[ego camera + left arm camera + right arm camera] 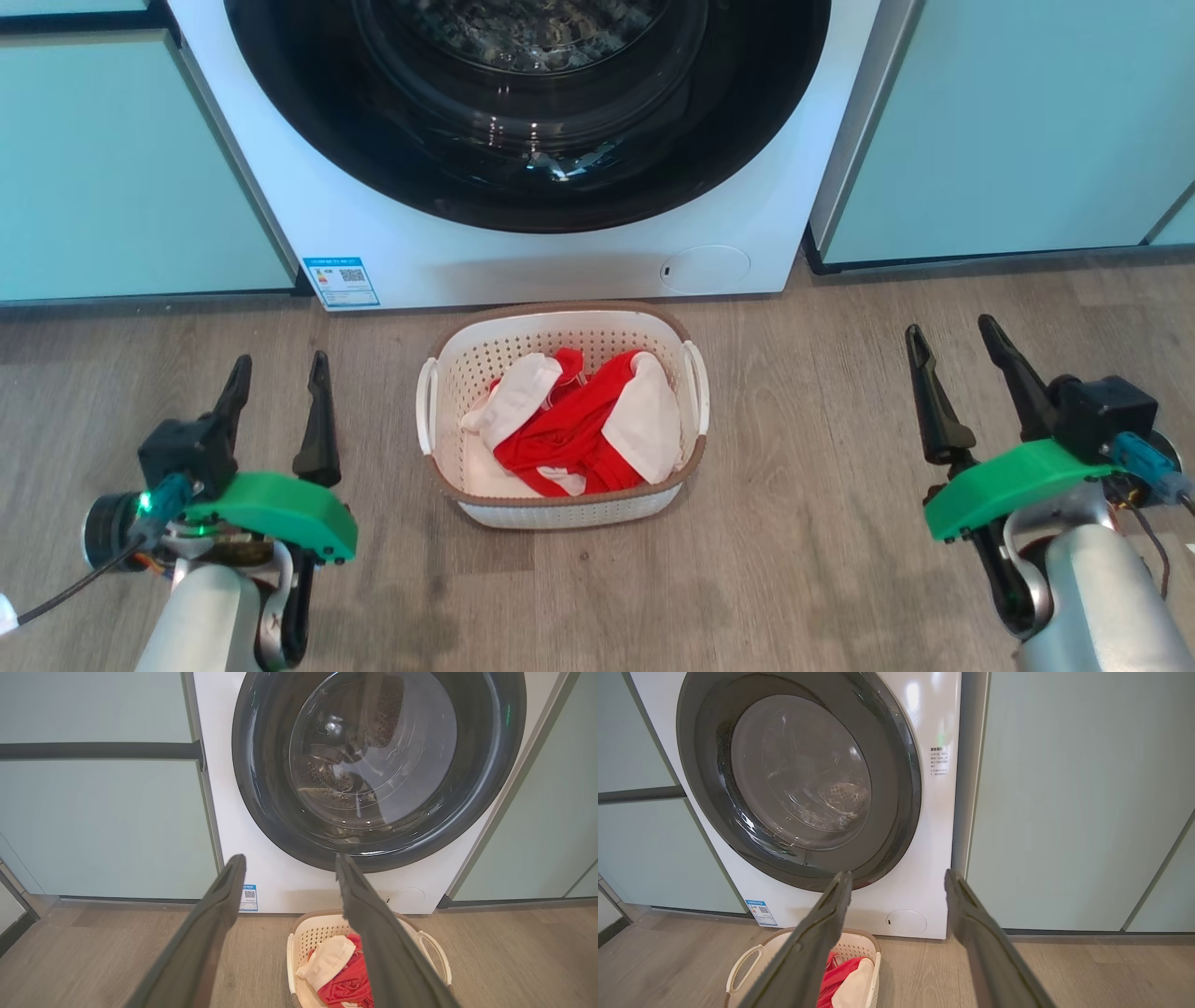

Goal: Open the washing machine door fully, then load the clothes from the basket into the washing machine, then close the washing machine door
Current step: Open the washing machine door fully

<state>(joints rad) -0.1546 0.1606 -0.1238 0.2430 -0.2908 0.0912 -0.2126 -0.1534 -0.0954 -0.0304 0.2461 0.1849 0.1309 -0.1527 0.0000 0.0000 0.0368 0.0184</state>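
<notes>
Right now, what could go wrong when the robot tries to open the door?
The washing machine door is shut and looks glossy, so the left tool or right tool could slip off it. The basket stands close in front, so reaching past might bump it. The clothes lie tangled together, so one may drop on the floor.

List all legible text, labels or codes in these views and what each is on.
Blue sticker, low on the left of the washing machine front: a QR code and printed lines, too small to read.
Grey print on the white front, right of the washing machine door: several short lines, too blurred to read.
No brand, number or other sign can be quoted.
</notes>
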